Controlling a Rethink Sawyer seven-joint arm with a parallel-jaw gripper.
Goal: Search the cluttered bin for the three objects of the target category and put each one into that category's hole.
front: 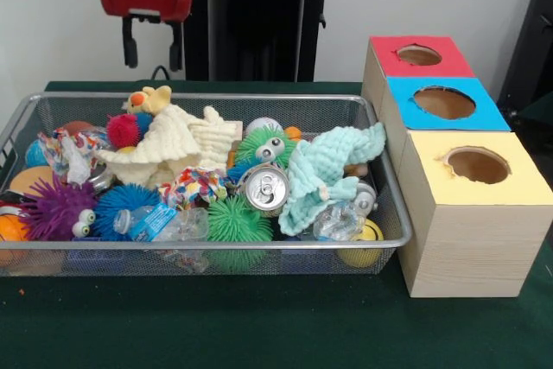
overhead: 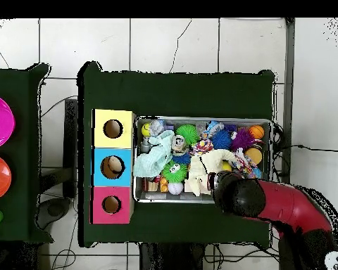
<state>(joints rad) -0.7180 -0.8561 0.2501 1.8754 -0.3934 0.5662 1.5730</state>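
The silver wire-mesh bin (front: pixel 216 244) is full of toys; it also shows in the overhead view (overhead: pixel 200 119). A yellow plush with orange (front: pixel 149 99) lies against the bin's far rim at the left. I cannot make out the brown and the tiger-striped plush in the clutter. My gripper (front: pixel 153 47) hangs open and empty above the far left of the bin, just over the yellow plush. In the overhead view the arm's head (overhead: pixel 239 194) covers it. The red-topped hole (front: pixel 419 55) is on the farthest box, and it also shows in the overhead view (overhead: pixel 111 204).
Blue-topped hole (front: pixel 444 102) and yellow-topped hole (front: pixel 477 165) sit on the nearer boxes. In the bin lie a cream cloth (front: pixel 177 140), a mint cloth (front: pixel 320 170), a can (front: pixel 265 187), green (front: pixel 238 222) and purple (front: pixel 56 209) spiky balls, a rope toy (front: pixel 194 183) and a plastic bottle (front: pixel 164 224).
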